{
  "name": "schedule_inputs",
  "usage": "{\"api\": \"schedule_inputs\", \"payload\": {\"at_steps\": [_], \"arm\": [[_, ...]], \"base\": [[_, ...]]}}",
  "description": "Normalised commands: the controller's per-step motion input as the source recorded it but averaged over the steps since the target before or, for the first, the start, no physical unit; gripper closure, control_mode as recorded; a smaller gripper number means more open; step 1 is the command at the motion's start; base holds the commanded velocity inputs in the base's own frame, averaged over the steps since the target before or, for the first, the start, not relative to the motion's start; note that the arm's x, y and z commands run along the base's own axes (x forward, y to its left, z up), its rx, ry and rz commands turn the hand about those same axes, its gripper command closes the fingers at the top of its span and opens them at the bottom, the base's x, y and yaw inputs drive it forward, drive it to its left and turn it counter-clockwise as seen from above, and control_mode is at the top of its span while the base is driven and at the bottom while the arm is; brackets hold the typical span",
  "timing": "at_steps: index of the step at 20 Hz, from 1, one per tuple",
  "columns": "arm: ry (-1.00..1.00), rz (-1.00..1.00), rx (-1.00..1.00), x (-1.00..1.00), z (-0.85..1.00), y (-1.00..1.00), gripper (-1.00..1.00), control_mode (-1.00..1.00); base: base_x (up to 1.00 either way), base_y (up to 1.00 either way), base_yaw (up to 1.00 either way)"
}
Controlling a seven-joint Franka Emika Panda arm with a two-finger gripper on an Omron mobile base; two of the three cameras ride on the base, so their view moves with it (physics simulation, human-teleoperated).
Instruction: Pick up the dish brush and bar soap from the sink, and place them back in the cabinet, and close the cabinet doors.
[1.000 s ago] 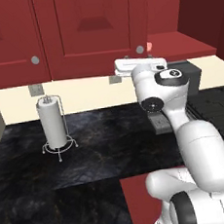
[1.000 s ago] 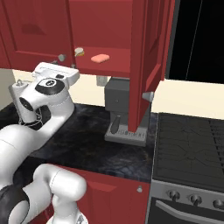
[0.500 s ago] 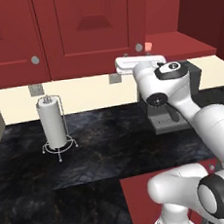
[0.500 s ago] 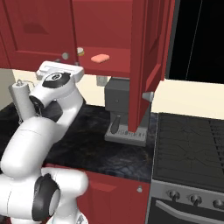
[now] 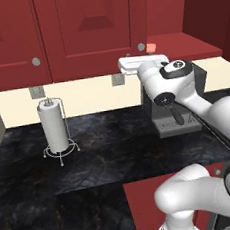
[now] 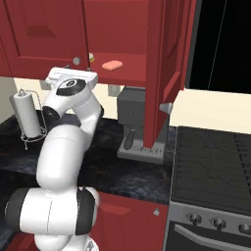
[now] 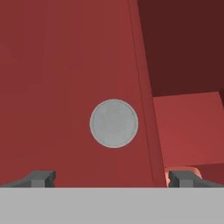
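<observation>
White arm raised, pincer (image 7: 109,177) wide open, facing door knob (image 7: 113,123)

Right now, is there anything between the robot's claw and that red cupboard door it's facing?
Nothing visible. The open gripper points straight at the cabinet door, its silver knob centred ahead between the fingertips.

bar soap (image 7: 189,171) mostly behind claw fingertip (image 7: 181,177)
</observation>
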Motion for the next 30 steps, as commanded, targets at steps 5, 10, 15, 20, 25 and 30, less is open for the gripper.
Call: {"api": "schedule_inputs", "payload": {"at_steps": [5,10,15,20,25,30], "arm": [[0.01,0.00,0.00,0.28,0.00,0.00,-1.00,-1.00],[0.02,0.00,0.00,0.06,0.00,0.00,-1.00,-1.00],[0.00,0.00,0.00,0.00,0.00,0.00,-1.00,-1.00],[0.00,0.00,0.00,0.00,0.00,0.00,-1.00,-1.00],[0.00,0.00,0.00,0.00,0.00,0.00,-1.00,-1.00],[0.00,0.00,0.00,0.00,0.00,-0.07,-1.00,-1.00]], "base": [[0.00,0.00,0.00],[0.00,0.00,0.00],[0.00,0.00,0.00],[0.00,0.00,0.00],[0.00,0.00,0.00],[0.00,0.00,0.00]]}}
